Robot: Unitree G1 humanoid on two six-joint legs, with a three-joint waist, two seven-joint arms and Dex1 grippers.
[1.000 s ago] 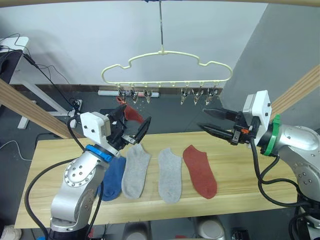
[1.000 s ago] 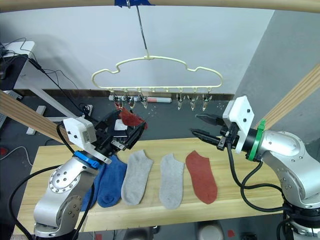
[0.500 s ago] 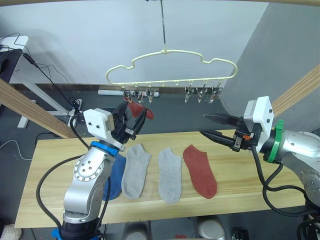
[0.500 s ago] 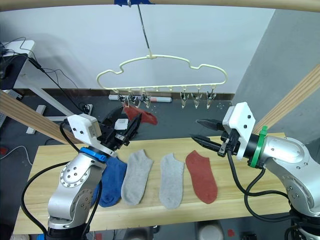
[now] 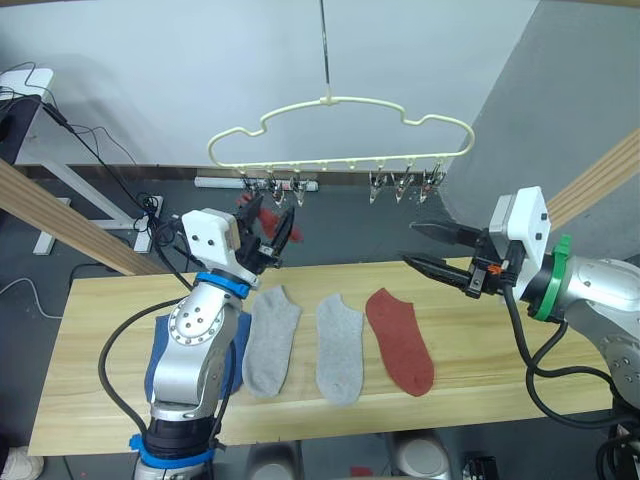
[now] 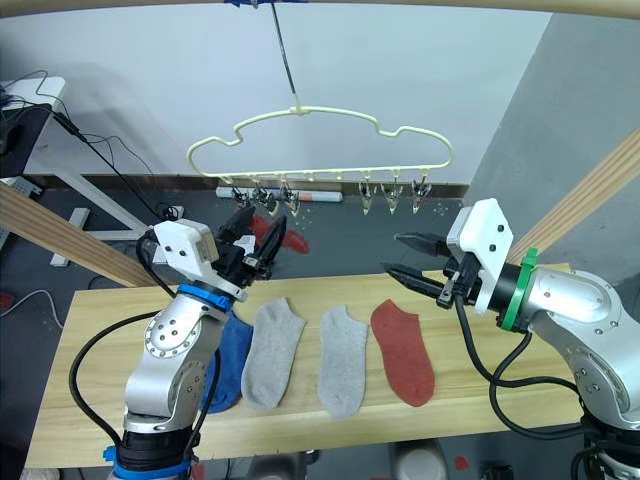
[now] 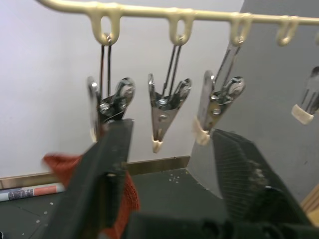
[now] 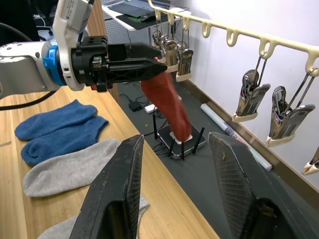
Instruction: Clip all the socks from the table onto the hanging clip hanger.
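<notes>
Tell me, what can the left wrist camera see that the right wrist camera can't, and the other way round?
Left wrist alone: a close look up between the open left gripper at the leftmost clips.

Right wrist alone: the table with blue socks and a grey sock lying on it, the left arm seen from the side, and the open right gripper.

Both: the hanger, its clips and the red sock hanging from one.

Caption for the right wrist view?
Red sock hanging from the hanger's end clip, left tool beside it, open right tool waiting.
</notes>
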